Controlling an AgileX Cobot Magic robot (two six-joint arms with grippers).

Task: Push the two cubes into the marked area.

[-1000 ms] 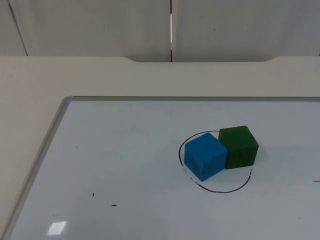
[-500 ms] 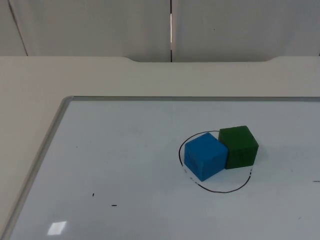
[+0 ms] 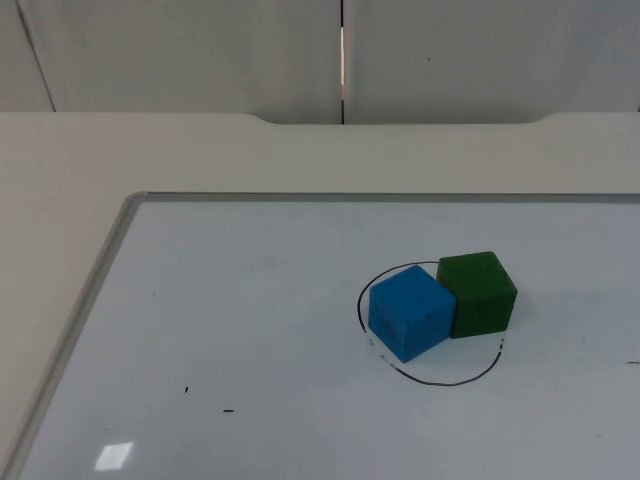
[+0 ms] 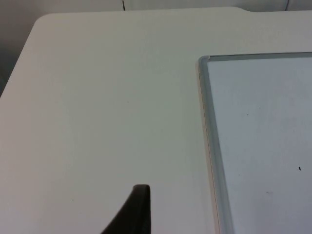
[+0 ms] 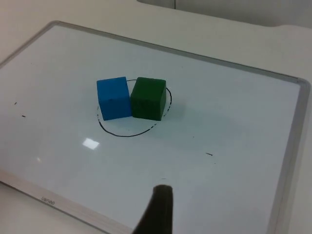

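Cubes well beyond right tool

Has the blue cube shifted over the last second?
No. The blue cube sits at the same spot against the drawn circle, touching the green cube.

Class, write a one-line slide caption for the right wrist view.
Blue cube and green cube touching inside the hand-drawn black circle on the framed whiteboard.

You see a blue cube touching a green cube (both upright), sitting inside a hand-drawn black circle.
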